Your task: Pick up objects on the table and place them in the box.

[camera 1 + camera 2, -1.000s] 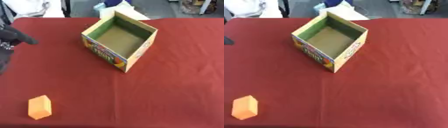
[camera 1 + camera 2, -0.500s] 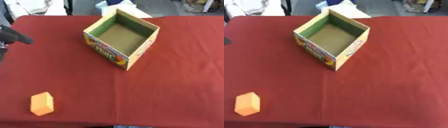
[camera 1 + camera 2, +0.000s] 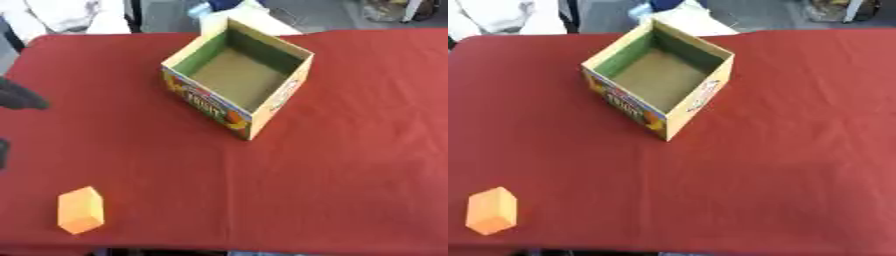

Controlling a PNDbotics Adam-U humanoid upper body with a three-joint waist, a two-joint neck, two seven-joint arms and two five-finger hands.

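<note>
Nothing on the table is changing place since a second ago: the whole picture is sliding slightly upward, which is the head tilting, while the box (image 3: 237, 76) and the orange block (image 3: 80, 210) are keeping the same spacing. The left hand (image 3: 19, 96) is still hanging at the left edge of the left eye view, over the red tablecloth (image 3: 350, 150), well apart from both things; only a dark, blurred part of it is showing, so I cannot tell whether its fingers are spread or curled. The box is sitting open-topped toward the far middle of the table, turned corner-on (its printed side is facing the near left), and its brown floor is lying bare. The block is standing near the front left corner, well apart from the box.
</note>
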